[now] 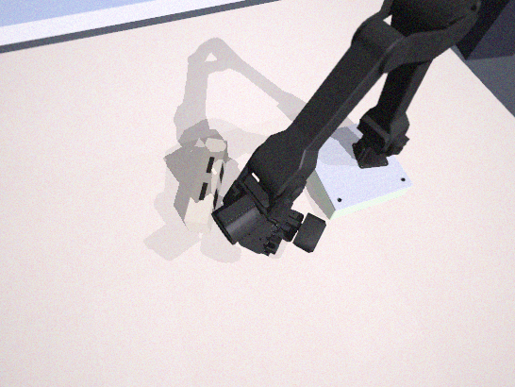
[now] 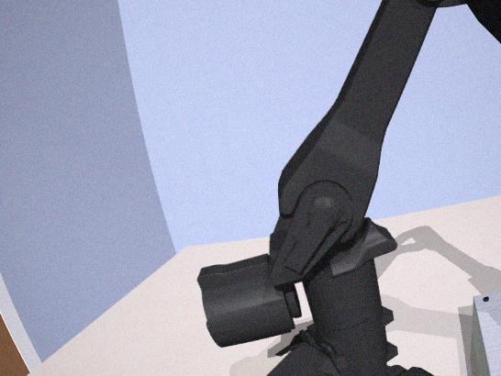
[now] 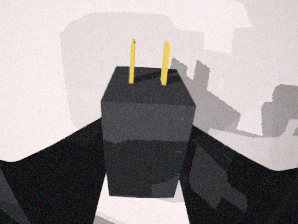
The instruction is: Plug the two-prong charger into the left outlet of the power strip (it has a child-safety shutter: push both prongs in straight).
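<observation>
top view, left to right. at the left, the pale power strip (image 1: 199, 213) rests on the tabletop (image 1: 118, 302) (image 2: 151, 316), partly under my arm's shadow, with dark slots along its face. just right of it, as seen from above, is my gripper (image 1: 269, 236) (image 2: 349, 316) (image 3: 143, 125), whose fingertips are hidden there and out of frame in the exterior view. my dark arm (image 1: 330, 101) (image 2: 362, 105) slants from there to the far right. farther right lies a pale slab (image 1: 368, 186) (image 2: 493, 321) with small dark holes, apart from the strip.

wrist view, left to right. my left finger (image 3: 55, 155) meets one side of the dark charger (image 3: 147, 122); my right finger (image 3: 225, 165) meets the other. my jaws are thus narrowed onto the charger's body. its two yellow prongs (image 3: 132, 62) (image 3: 165, 64) stand free, side by side, out of any outlet.
</observation>
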Available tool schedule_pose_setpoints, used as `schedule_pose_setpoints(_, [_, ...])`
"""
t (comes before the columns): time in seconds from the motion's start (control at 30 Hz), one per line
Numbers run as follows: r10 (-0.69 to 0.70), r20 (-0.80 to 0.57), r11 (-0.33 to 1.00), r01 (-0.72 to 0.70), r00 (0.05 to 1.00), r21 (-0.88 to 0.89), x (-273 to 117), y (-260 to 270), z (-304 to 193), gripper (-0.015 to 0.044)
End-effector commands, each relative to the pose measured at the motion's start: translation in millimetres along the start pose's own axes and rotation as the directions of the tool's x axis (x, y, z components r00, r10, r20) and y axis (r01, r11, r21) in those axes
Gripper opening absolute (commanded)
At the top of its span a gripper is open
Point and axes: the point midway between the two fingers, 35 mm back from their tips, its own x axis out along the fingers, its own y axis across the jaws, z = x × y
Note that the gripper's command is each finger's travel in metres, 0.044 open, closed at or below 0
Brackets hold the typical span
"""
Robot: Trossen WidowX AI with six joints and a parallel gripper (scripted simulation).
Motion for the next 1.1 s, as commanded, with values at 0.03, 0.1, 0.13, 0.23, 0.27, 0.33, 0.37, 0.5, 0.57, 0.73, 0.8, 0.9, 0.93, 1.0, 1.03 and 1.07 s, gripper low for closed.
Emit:
schedule_pose_setpoints(0.03, [-0.001, 0.001, 1.000, 0.001, 1.000, 0.000, -1, 0, 0, 0.0078])
schedule_pose_setpoints(0.1, [-0.001, 0.001, 1.000, 0.001, 1.000, 0.000, -6, -1, 0, 0.0026])
schedule_pose_setpoints(0.13, [-0.001, 0.001, 1.000, 0.001, 1.000, 0.000, -9, -1, 0, 0.0000])
schedule_pose_setpoints(0.23, [0.001, 0.001, 1.000, -0.001, 1.000, -0.001, -23, -1, -1, 0.0000])
schedule_pose_setpoints(0.27, [0.001, 0.002, 1.000, -0.001, 1.000, -0.002, -27, -1, -2, 0.0000])
schedule_pose_setpoints(0.33, [0.002, 0.002, 1.000, -0.002, 1.000, -0.002, -37, 0, -3, 0.0000])
schedule_pose_setpoints(0.37, [0.003, 0.002, 1.000, -0.003, 1.000, -0.003, -42, 0, -4, 0.0000])
schedule_pose_setpoints(0.5, [0.004, 0.002, 1.000, -0.004, 1.000, -0.004, -54, 0, -7, 0.0000])
schedule_pose_setpoints(0.57, [0.004, 0.002, 1.000, -0.004, 1.000, 0.005, -54, -1, -7, 0.0000])
schedule_pose_setpoints(0.73, [0.008, 0.004, 0.997, -0.008, 1.000, 0.075, -51, -3, -8, 0.0000])
schedule_pose_setpoints(0.8, [0.010, 0.005, 0.994, -0.011, 1.000, 0.110, -49, -4, -8, 0.0000])
schedule_pose_setpoints(0.9, [0.013, 0.006, 0.986, -0.014, 1.000, 0.164, -47, -6, -9, 0.0000])
schedule_pose_setpoints(0.93, [0.014, 0.007, 0.983, -0.015, 1.000, 0.181, -47, -6, -9, 0.0000])
schedule_pose_setpoints(1.0, [0.016, 0.008, 0.976, -0.018, 1.000, 0.216, -45, -8, -10, 0.0000])
schedule_pose_setpoints(1.03, [0.017, 0.008, 0.972, -0.019, 1.000, 0.234, -44, -8, -10, 0.0000])
schedule_pose_setpoints(1.07, [0.018, 0.009, 0.968, -0.020, 1.000, 0.251, -44, -9, -10, 0.0000])
